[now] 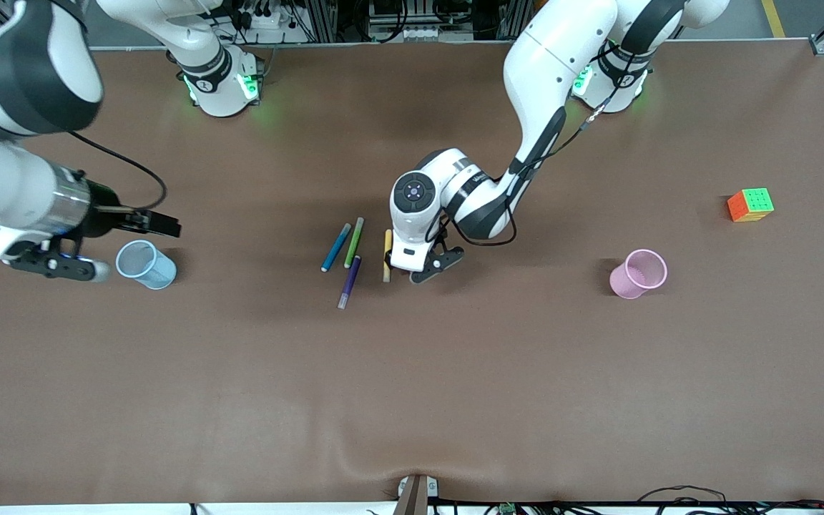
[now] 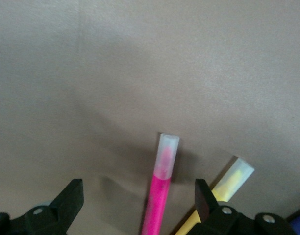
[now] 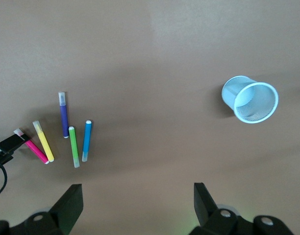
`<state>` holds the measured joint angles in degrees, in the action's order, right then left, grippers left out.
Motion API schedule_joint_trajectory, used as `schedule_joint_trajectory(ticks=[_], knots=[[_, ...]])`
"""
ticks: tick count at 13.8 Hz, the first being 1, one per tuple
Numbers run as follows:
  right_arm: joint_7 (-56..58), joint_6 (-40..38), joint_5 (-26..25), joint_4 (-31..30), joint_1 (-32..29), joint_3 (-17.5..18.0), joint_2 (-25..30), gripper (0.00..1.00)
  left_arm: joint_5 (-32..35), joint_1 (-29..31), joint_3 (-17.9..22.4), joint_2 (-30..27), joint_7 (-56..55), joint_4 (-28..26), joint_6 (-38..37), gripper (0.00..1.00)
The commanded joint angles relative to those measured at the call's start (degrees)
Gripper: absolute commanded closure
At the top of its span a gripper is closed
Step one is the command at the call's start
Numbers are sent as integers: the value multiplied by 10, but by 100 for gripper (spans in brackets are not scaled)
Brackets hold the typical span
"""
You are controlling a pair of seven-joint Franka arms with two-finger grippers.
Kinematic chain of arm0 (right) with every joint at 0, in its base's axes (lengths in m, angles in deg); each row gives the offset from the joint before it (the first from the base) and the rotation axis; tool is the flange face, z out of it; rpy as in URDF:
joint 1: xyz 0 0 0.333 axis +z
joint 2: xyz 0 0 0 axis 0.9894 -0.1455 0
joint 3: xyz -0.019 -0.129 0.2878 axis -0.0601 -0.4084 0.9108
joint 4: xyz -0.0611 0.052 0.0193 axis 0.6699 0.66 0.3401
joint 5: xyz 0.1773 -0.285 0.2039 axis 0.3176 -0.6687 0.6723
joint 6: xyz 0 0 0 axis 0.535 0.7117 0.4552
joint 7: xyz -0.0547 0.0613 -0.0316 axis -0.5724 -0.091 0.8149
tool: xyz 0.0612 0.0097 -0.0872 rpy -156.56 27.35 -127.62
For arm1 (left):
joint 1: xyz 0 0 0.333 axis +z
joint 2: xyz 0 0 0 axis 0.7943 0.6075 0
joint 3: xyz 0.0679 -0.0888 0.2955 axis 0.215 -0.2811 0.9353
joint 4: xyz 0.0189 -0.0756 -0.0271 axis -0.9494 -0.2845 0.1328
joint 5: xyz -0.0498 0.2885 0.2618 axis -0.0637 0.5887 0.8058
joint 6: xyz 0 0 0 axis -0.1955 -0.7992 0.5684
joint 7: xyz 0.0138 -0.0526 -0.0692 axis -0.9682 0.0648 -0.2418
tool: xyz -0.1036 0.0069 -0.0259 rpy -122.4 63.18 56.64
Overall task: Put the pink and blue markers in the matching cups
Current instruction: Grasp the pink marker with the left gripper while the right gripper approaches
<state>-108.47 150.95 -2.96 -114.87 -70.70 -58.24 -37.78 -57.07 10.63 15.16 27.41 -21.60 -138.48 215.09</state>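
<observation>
The pink marker (image 2: 161, 193) lies on the table between the open fingers of my left gripper (image 2: 137, 201), which is low over the markers (image 1: 432, 266). The left hand hides it in the front view; it shows in the right wrist view (image 3: 36, 149). The blue marker (image 1: 335, 247) lies on the table at the end of the marker row toward the right arm's end. The pale blue cup (image 1: 146, 264) stands toward the right arm's end, the pale pink cup (image 1: 639, 273) toward the left arm's end. My right gripper (image 1: 76, 265) is open and empty, raised beside the blue cup (image 3: 250, 99).
A green marker (image 1: 354, 242), a purple marker (image 1: 349, 281) and a yellow marker (image 1: 387, 254) lie by the blue and pink ones; the yellow one (image 2: 233, 178) is just outside a left finger. A colour cube (image 1: 750, 204) sits toward the left arm's end.
</observation>
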Motion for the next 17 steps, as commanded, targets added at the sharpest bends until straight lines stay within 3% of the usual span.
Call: schedule_joint_trajectory(ticks=[1, 3, 7, 9, 17], knots=[[-31, 23, 6, -23, 17, -3, 0, 0, 13, -8, 8, 16, -15, 19, 17, 0], [-89, 37, 17, -36, 35, -3, 0, 0, 13, -8, 8, 19, -15, 19, 18, 3], [-125, 82, 27, -76, 64, -3, 0, 0, 13, -8, 8, 20, -12, 19, 18, 40], [-128, 116, 49, -104, 69, -3, 1, 0, 14, -8, 7, 20, -9, 20, 19, 49], [-207, 229, 50, -179, 118, -3, 0, 0, 19, -8, 7, 20, -4, 19, 19, 84]])
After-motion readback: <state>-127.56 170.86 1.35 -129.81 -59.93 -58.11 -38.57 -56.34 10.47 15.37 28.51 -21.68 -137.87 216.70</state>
